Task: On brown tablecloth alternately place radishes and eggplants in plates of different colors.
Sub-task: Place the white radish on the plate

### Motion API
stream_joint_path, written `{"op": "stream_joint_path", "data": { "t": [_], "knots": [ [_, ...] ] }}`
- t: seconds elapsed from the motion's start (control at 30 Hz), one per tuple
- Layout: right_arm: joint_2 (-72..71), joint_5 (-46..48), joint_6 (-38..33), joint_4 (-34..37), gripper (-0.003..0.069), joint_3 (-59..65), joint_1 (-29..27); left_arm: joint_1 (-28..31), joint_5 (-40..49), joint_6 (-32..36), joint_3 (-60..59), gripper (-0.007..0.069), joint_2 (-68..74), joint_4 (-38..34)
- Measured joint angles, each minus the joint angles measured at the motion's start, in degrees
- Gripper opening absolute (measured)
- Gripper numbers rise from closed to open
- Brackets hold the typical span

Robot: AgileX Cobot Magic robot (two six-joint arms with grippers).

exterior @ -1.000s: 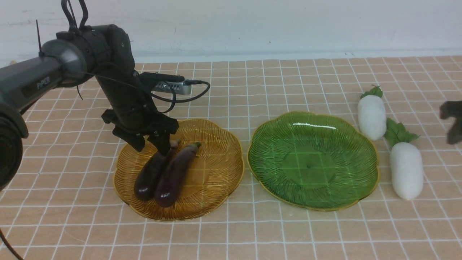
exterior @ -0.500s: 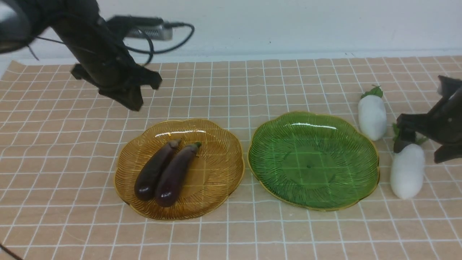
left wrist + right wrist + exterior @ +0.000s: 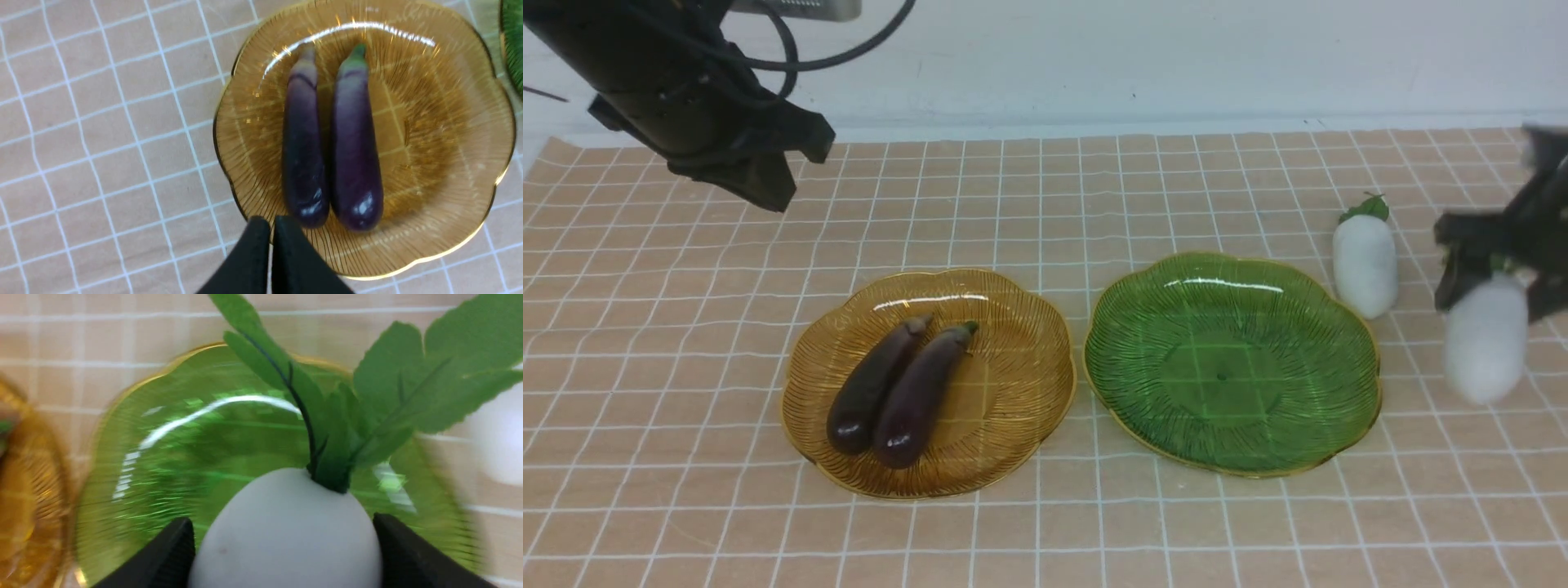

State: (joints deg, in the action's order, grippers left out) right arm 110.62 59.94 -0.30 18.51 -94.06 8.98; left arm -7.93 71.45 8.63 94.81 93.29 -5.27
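Since half a second ago, the lifted radish [image 3: 1485, 339] has come up off the brown tablecloth [image 3: 1045, 523] where it was lying. It is now hanging, blurred, at the right edge of the front view, leaves upward, just to the right of the green plate [image 3: 1225, 367]. The right gripper [image 3: 1499, 287] is clamping it near its leafy top. In the right wrist view its two black fingers [image 3: 171, 555] are pressing against either side of the white body, with the green plate showing beyond the leaves. The other radish [image 3: 1365, 261] is lying on the cloth in the same place as before, just beyond the green plate's far right rim and near the lifted one, not touching it. To the left of the green plate, close but apart, the amber plate [image 3: 1021, 327] is carrying both eggplants [image 3: 920, 396], which are lying side by side and touching, stems pointing away from the robot. Over the same interval the left gripper [image 3: 766, 184] has pulled farther up and to the left. It is now hovering above the far left of the cloth, well apart from the amber plate, and in the left wrist view its fingers [image 3: 253, 257] are closed together on nothing.
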Motion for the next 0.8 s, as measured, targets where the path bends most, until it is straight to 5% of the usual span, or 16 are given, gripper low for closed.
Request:
{"op": "stream_joint_path", "data": {
  "t": [0.13,0.27,0.47,0.6,0.8],
  "knots": [
    [3.75,-1.66,1.14,0.33,0.0500,0.00,5.55,0.00,0.00,0.00,-2.32,-0.0004,0.01,0.25],
    [4.79,-1.71,2.26,-1.25,0.0605,0.06,6.26,0.00,0.08,0.00,-2.62,-0.0004,0.01,0.36],
    [4.79,-1.50,3.02,-13.11,0.0685,-4.68,6.00,0.00,0.08,0.00,-2.69,-0.0004,0.01,0.39],
    [6.09,-2.66,8.55,-20.39,0.0671,-10.65,0.90,0.00,0.08,0.00,-2.69,-0.0004,0.01,0.39],
    [13.67,-2.73,9.82,-16.65,0.0647,-17.51,-6.47,0.00,0.08,-0.02,-2.69,-0.0004,0.01,0.39]
  ]
}}
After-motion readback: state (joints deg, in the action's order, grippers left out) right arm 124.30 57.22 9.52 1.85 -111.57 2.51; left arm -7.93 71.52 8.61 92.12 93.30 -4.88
